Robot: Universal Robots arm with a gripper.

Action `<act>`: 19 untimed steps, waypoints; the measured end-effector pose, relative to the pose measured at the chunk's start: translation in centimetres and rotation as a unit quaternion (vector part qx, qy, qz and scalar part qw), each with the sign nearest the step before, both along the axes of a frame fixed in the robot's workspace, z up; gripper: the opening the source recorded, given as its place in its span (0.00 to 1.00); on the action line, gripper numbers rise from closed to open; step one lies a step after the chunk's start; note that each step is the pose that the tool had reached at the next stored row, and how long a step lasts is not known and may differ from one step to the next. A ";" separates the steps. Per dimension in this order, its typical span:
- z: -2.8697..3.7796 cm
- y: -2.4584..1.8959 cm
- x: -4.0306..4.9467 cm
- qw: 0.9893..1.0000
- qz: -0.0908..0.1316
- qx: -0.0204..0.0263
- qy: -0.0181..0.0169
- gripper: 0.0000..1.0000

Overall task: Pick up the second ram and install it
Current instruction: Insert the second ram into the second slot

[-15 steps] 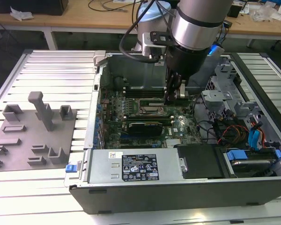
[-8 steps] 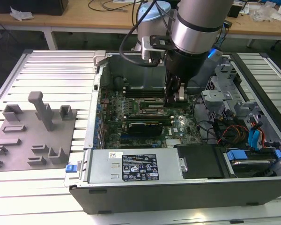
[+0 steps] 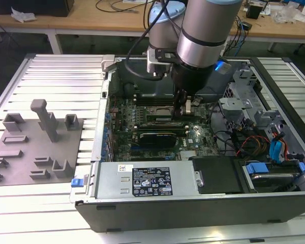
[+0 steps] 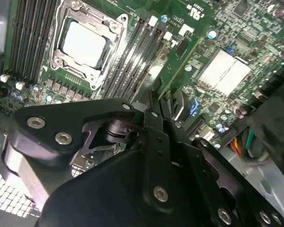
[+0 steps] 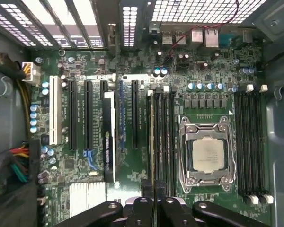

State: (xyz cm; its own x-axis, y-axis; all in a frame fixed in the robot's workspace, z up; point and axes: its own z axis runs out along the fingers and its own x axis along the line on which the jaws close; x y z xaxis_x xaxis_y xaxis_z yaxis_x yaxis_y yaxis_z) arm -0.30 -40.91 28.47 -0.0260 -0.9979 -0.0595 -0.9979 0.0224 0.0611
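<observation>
Step in hand, as judged: carrying ram [image 5: 151, 142] above bank beside socket [image 5: 208, 153].
Gripper [image 5: 154, 188] sits over slot end. Jaws nearly closed, pinching ram's thin top edge.
Ram stands upright along slot. You cannot tell whether it is fully home.
Seating calls for a straight-down press. Keep stick parallel to slot and check end latches are free.
Obstructions: empty slots between ram and socket; black card [image 5: 109, 137] beyond ram, away from socket; cables [image 5: 14, 165] well apart.
</observation>
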 end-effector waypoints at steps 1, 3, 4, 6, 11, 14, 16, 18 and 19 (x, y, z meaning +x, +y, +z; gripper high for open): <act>-0.32 0.19 -0.22 1.000 -0.001 -0.002 0.000 0.13; -0.86 0.31 -0.54 1.000 -0.012 -0.002 0.000 0.13; -1.28 0.58 -0.83 1.000 -0.015 -0.002 0.000 0.13; -1.70 1.54 -1.14 1.000 -0.014 -0.005 0.000 0.13; -2.74 2.71 -1.60 1.000 -0.007 -0.016 0.000 0.13; -3.46 2.71 -1.61 1.000 -0.001 -0.016 0.000 0.13; -3.84 2.72 -1.61 1.000 -0.004 -0.016 0.000 0.13; -4.10 2.71 -1.61 1.000 -0.011 -0.016 0.000 0.13; -4.30 2.72 -1.61 1.000 -0.014 -0.016 0.000 0.13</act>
State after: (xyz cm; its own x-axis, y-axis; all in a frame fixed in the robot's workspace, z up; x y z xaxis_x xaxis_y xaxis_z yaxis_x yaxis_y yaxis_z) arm -1.92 -38.20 24.17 -0.0532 -0.9982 -0.0267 -0.9969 0.0516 0.0594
